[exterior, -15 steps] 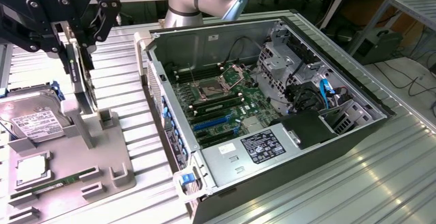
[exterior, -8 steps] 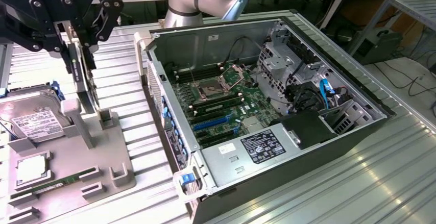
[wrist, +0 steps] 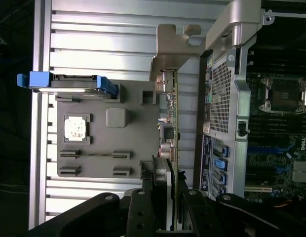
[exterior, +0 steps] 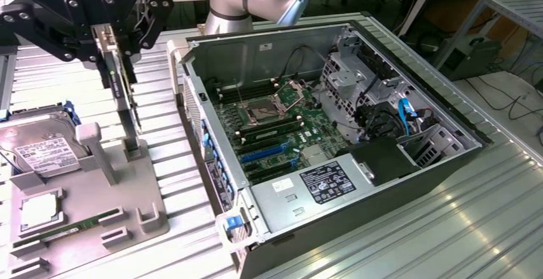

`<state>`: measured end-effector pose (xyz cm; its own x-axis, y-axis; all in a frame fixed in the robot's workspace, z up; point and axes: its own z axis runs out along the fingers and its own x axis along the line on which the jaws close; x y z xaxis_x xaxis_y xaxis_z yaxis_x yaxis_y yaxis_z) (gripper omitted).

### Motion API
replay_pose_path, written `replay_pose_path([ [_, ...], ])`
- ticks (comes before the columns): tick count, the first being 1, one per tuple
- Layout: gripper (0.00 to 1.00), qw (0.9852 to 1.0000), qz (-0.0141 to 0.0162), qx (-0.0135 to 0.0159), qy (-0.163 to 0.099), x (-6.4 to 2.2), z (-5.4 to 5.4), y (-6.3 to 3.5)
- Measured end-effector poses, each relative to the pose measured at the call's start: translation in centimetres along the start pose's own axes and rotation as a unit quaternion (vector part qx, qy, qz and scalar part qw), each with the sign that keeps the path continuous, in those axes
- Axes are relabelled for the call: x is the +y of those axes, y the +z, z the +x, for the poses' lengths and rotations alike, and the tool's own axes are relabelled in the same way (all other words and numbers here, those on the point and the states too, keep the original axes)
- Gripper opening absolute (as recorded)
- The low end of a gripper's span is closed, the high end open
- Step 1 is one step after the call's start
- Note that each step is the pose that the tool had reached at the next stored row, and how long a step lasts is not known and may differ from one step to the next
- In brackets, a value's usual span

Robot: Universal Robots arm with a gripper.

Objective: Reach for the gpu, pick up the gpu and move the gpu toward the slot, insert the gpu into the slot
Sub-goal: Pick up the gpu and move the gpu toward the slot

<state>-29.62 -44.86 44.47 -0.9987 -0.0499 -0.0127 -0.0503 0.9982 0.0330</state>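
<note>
Pincer point(exterior: 110, 49): upper body cut off at the exterior view's edge; the wrist view cuts its fingers point(wrist: 143, 207) short too.
gpu point(exterior: 124, 95): edge-on, so both faces are hidden, and the part clamped between the fingers is covered.
gpu's lower end: touching the grey holder point(exterior: 127, 190) under the pincer or just clear of it — cannot tell.
hard drive point(exterior: 38, 150): below the pincer, cropped at the edge; label print too small to read.
slot point(exterior: 259, 156): well apart from the pincer — groove too small to make out.

One gpu point(exterior: 124, 95), one hard drive point(exterior: 38, 149), one memory stick point(exterior: 75, 227).
</note>
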Motion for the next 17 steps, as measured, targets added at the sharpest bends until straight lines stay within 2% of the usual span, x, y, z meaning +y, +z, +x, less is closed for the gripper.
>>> replay_pose_path([
  [6, 0.28, 1.0000, 0.0000, 0.0000, 0.000, -0.08, -1.6, 0.01],
  [17, 0.28, 1.0000, 0.0000, 0.0000, 0.000, -0.18, -3.5, 0.05],
])
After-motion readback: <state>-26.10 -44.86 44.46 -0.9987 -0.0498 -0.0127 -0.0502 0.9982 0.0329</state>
